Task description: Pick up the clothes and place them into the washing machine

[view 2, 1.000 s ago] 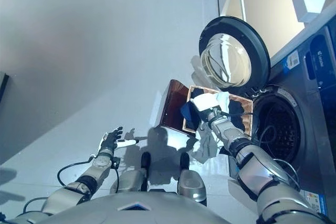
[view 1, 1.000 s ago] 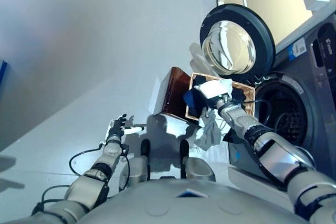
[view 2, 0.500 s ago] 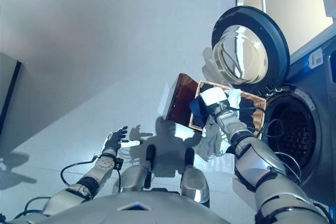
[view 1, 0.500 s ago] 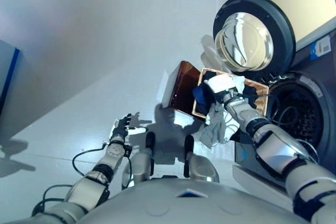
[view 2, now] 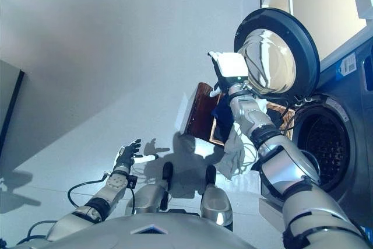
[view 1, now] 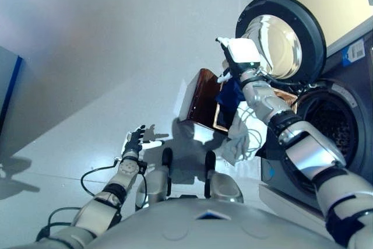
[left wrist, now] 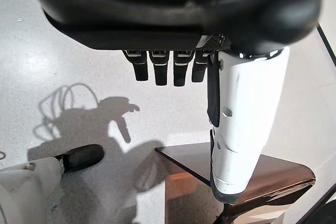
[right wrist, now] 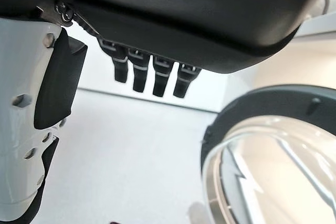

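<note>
My right hand (view 1: pixel 239 53) is raised in front of the round washer door (view 1: pixel 303 39). Its fingers (right wrist: pixel 157 80) are straight, and nothing shows between them and the thumb (right wrist: pixel 31 129). Below its wrist a dark blue cloth (view 1: pixel 230 94) lies at the left side of the brown basket, and a pale grey cloth (view 1: pixel 242 135) hangs over its near side. I cannot tell whether they touch the arm. The drum opening (view 1: pixel 329 135) of the dark washing machine gapes at the right. My left hand (view 1: pixel 135 142) hangs open low over the floor, holding nothing.
The basket (left wrist: pixel 273 182) stands on the pale floor right before the washer. The open door swings out over the basket's far side. A dark-edged panel (view 1: pixel 6 97) stands at the far left.
My right hand has risen from the basket up to the front of the washer door. The blue and grey cloths stay at the basket. The left hand has not moved.
</note>
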### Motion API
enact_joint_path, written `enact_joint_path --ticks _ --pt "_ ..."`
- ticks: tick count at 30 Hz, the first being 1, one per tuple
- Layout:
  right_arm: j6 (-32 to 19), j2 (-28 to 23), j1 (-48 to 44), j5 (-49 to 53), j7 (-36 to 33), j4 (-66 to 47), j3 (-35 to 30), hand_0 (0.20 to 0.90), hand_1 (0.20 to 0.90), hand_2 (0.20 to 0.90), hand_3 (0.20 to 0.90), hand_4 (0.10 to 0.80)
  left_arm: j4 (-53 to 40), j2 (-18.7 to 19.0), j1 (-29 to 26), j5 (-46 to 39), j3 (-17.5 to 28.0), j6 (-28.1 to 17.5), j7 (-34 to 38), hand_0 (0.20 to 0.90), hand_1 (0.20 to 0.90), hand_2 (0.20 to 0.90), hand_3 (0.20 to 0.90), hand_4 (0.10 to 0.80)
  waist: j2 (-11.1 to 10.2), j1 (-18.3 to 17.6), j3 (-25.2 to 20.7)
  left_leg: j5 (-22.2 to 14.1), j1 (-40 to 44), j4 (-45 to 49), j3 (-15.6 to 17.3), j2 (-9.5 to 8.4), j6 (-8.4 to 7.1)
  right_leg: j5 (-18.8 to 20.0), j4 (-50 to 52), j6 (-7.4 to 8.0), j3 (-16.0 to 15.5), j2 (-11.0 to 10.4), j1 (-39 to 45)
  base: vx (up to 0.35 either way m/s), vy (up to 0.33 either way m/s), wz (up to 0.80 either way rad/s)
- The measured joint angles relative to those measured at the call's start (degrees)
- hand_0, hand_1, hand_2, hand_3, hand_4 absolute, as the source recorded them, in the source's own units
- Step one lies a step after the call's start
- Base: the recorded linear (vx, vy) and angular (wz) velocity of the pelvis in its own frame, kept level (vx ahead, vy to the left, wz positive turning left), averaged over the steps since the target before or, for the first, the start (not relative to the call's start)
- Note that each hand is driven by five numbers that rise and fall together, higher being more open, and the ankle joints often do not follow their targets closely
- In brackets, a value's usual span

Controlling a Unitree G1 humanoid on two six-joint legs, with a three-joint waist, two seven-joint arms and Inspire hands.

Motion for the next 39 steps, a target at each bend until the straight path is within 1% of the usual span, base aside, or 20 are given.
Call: enact_joint_path --ticks 4,9,11,12,14,17,19,20,22,24,27,30,33,35,37,39 --pt "-0.03 0.01 -0.08 0.07 0.21 0.80 0.55 0.900 0.900 0.900 0.900 0.800 0.00 0.04 0.01 -0.01 0.01 0.00 -0.03 0.900 0.900 0.900 0.900 0.800 -0.06 -0.56 0.04 0.00 0.01 -0.01 0.14 0.04 0.00 0.01 -0.05 0.02 0.16 0.06 -0.06 -0.015 -0.006 -0.01" --pt "-0.14 -0.10 -0.16 -0.79 1.61 4.54 3.61 0.900 0.900 0.900 0.900 0.800 -0.01 0.09 0.29 -0.01 0.01 -0.02 -0.04 0.900 0.900 0.900 0.900 0.800 -0.13 -0.56 0.09 0.05 -0.79 0.00 0.34 0.12 0.01 0.10 -0.05 -0.03 0.49 0.18 -1.02 -0.066 -0.023 -0.03" --pt "-0.06 -0.18 -0.19 -0.97 1.67 5.13 3.62 0.900 0.900 0.900 0.900 0.800 -0.39 0.25 0.60 -0.12 0.01 -0.10 0.02 0.900 0.900 0.900 0.900 0.800 -0.16 -0.51 0.26 0.21 -1.84 0.02 0.32 0.14 -0.05 0.17 0.04 -0.08 0.49 0.31 -2.12 -0.112 -0.031 0.00" --pt "-0.04 -0.53 -0.42 -1.42 1.69 5.17 3.63 0.900 0.900 0.900 0.900 0.800 -0.34 0.39 -0.09 -0.15 0.01 -0.07 0.04 0.900 0.900 0.900 0.900 0.800 -0.18 -0.51 0.84 0.57 -3.02 0.03 0.21 0.20 -0.14 0.78 0.18 -0.20 0.46 0.33 -3.21 -0.160 -0.038 0.02" --pt "-0.05 -0.62 -0.37 -1.44 1.82 5.60 4.25 0.900 0.900 0.900 0.900 0.800 -0.91 0.66 -0.43 -0.47 -0.04 -0.06 0.06 0.900 0.900 0.900 0.900 0.800 -0.26 -0.51 1.48 0.88 -4.43 0.29 0.16 0.20 -0.26 0.85 0.21 -0.20 0.39 0.49 -4.47 -0.171 -0.035 0.05" --pt "-0.14 -1.02 -1.60 -1.49 1.71 5.65 4.91 0.900 0.900 0.900 0.900 0.800 -2.16 1.63 -2.36 -1.85 -0.11 -0.18 0.58 0.900 0.900 0.900 0.900 0.800 -0.28 -0.48 3.62 1.17 -7.63 1.64 0.00 0.19 -0.49 1.14 0.59 -0.32 0.01 0.80 -7.03 -0.121 -0.030 0.07" --pt "-0.18 -2.02 -4.10 -1.60 1.66 6.17 5.41 0.900 0.900 0.900 0.900 0.800 -4.97 3.10 -5.09 -3.52 -0.49 -0.38 1.24 0.900 0.900 0.900 0.900 0.800 -0.12 -0.48 6.49 1.25 -11.87 4.35 0.02 0.23 -0.67 1.17 2.34 -0.53 -0.58 0.93 -10.45 -0.092 -0.035 0.15" --pt "-0.11 -2.42 -5.82 -2.04 1.67 7.36 5.70 0.900 0.900 0.900 0.900 0.800 -7.38 4.22 -6.59 -3.98 -0.62 -0.71 1.29 0.900 0.900 0.900 0.900 0.800 0.00 -0.28 8.84 1.28 -13.63 5.77 0.04 0.19 -0.86 0.99 4.07 -0.79 -0.85 0.77 -12.08 -0.032 -0.006 0.13" --pt "-0.21 -2.73 -6.37 -2.08 1.66 7.62 5.73 0.900 0.900 0.900 0.900 0.800 -11.16 5.62 -7.87 -5.30 -0.61 -1.58 1.35 0.900 0.900 0.900 0.900 0.800 -0.11 0.21 10.56 1.25 -14.95 6.35 0.15 0.34 -0.90 -0.02 6.54 -1.08 -0.94 1.06 -14.24 -0.052 -0.007 0.07" --pt "-0.20 -2.73 -6.40 -2.53 1.56 8.03 5.78 0.900 0.900 0.900 0.900 0.800 -13.62 6.67 -10.35 -6.25 -0.52 -3.16 1.84 0.900 0.900 0.900 0.900 0.800 -0.20 0.77 11.37 1.26 -16.19 6.80 0.25 0.31 -0.91 -1.52 10.52 -1.09 -0.90 0.92 -17.22 -0.028 -0.006 -0.01" --pt "-0.16 -2.72 -6.65 -2.53 1.50 8.08 5.78 0.900 0.900 0.900 0.900 0.800 -15.27 7.87 -14.42 -8.16 0.14 -3.92 3.59 0.900 0.900 0.900 0.900 0.800 -0.50 0.73 12.12 1.25 -17.92 7.70 0.13 0.06 -0.90 -3.23 14.71 -1.06 -0.91 0.52 -20.31 -0.007 -0.005 0.05" --pt "-0.04 -2.41 -7.51 -2.58 1.19 9.06 5.82 0.900 0.900 0.900 0.900 0.800 -19.27 9.72 -17.92 -9.44 0.55 -4.66 5.05 0.900 0.900 0.900 0.900 0.800 -0.82 0.66 12.39 1.26 -19.56 8.44 0.18 0.02 -0.88 -3.97 17.06 -1.10 -0.85 0.11 -22.78 -0.003 0.002 0.01" --pt "-0.03 -2.26 -8.25 -2.60 1.18 9.42 5.84 0.900 0.900 0.900 0.900 0.800 -22.47 10.55 -18.89 -10.43 1.69 -6.09 5.87 0.900 0.900 0.900 0.900 0.800 -1.00 0.67 12.73 1.29 -19.77 8.48 0.25 -0.02 -0.83 -4.34 18.01 -1.15 -0.71 -0.10 -23.49 0.000 0.000 0.00" --pt "0.01 -1.96 -10.06 -3.00 1.09 11.45 5.99 0.900 0.900 0.900 0.900 0.800 -26.56 11.40 -19.10 -11.67 3.04 -6.77 6.44 0.900 0.900 0.900 0.900 0.800 -1.02 0.56 12.74 1.28 -21.03 8.76 0.36 -0.04 -0.80 -4.83 19.30 -1.24 -0.50 -0.12 -25.27 0.000 0.000 0.00" --pt "0.04 -2.12 -11.96 -4.12 1.06 13.12 7.60 0.900 0.900 0.900 0.900 0.800 -29.56 11.62 -18.71 -12.91 4.24 -7.36 6.53 0.900 0.900 0.900 0.900 0.800 -1.03 0.63 12.73 1.25 -22.49 9.36 0.39 -0.05 -0.79 -4.97 19.96 -1.34 -0.36 -0.10 -26.76 0.000 0.016 -0.01" --pt "0.11 -2.07 -12.98 -5.25 1.08 14.44 8.36 0.900 0.900 0.900 0.900 0.800 -30.65 11.59 -18.63 -14.10 4.38 -7.65 6.51 0.900 0.900 0.900 0.900 0.800 -1.03 0.74 12.73 1.25 -23.08 9.41 0.45 -0.04 -0.79 -4.97 20.09 -1.34 -0.21 -0.06 -27.50 0.000 0.000 0.00"
